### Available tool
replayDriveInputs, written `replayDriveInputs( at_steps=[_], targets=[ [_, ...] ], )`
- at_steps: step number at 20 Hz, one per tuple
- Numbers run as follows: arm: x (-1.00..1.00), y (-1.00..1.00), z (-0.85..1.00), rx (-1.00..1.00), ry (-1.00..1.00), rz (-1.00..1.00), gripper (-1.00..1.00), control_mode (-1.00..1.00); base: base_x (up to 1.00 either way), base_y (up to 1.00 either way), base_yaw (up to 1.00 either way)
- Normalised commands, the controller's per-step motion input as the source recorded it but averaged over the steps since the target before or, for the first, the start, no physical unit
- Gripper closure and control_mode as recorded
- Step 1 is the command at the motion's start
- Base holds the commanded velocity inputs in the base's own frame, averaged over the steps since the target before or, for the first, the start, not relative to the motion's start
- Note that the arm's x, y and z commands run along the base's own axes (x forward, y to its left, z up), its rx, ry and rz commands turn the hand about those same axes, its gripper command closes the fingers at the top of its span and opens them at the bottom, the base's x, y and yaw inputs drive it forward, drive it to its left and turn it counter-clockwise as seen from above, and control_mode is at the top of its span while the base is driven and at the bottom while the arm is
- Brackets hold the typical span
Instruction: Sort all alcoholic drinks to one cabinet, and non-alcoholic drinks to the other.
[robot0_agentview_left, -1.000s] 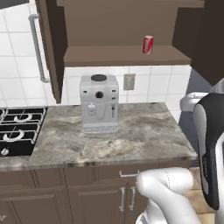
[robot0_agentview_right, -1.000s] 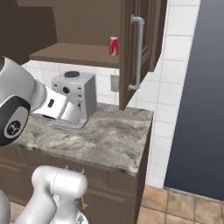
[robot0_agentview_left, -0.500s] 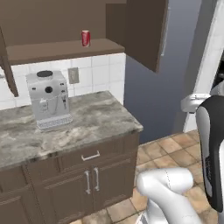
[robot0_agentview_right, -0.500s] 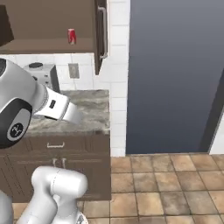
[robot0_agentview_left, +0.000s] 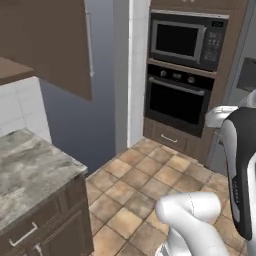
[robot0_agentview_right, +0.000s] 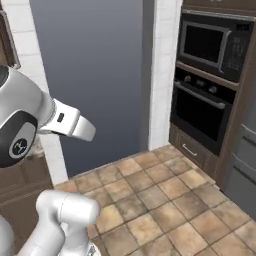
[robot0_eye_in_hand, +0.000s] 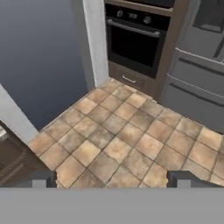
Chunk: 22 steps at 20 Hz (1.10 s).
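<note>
Drinks of either kind cannot be placed from these views. In the left base view, a marble worktop (robot0_agentview_left: 30, 170) ends at its right corner above dark lower cabinets (robot0_agentview_left: 47, 230), under a brown upper cabinet (robot0_agentview_left: 55, 40). Further right, a tiled floor (robot0_agentview_left: 145, 185) runs to a wall column holding a microwave (robot0_agentview_left: 186, 41) over a built-in oven (robot0_agentview_left: 177, 100). The right base view shows the white arm (robot0_agentview_right: 30, 120) raised over the floor. In the hand view the fingers (robot0_eye_in_hand: 112, 179) stand spread wide, released, grasping nothing, above bare tiles.
</note>
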Motion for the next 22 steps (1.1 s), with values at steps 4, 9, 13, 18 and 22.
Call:
replayDriveInputs(
  at_steps=[4,9,13,18,22],
  targets=[
    [0.0,0.0,0.0,0.0,0.0,0.0,-1.0,1.0,0.18,-0.68,-0.65],
    [0.0,0.0,0.0,0.0,0.0,0.0,-1.0,1.0,0.2,-0.95,-0.51],
    [0.0,0.0,0.0,0.0,0.0,0.0,-1.0,1.0,0.05,-1.0,-0.41],
    [0.0,0.0,0.0,0.0,0.0,0.0,-1.0,1.0,0.23,-1.0,-0.35],
    [0.0,0.0,0.0,0.0,0.0,0.0,-1.0,1.0,0.44,-1.0,-0.28]
  ],
)
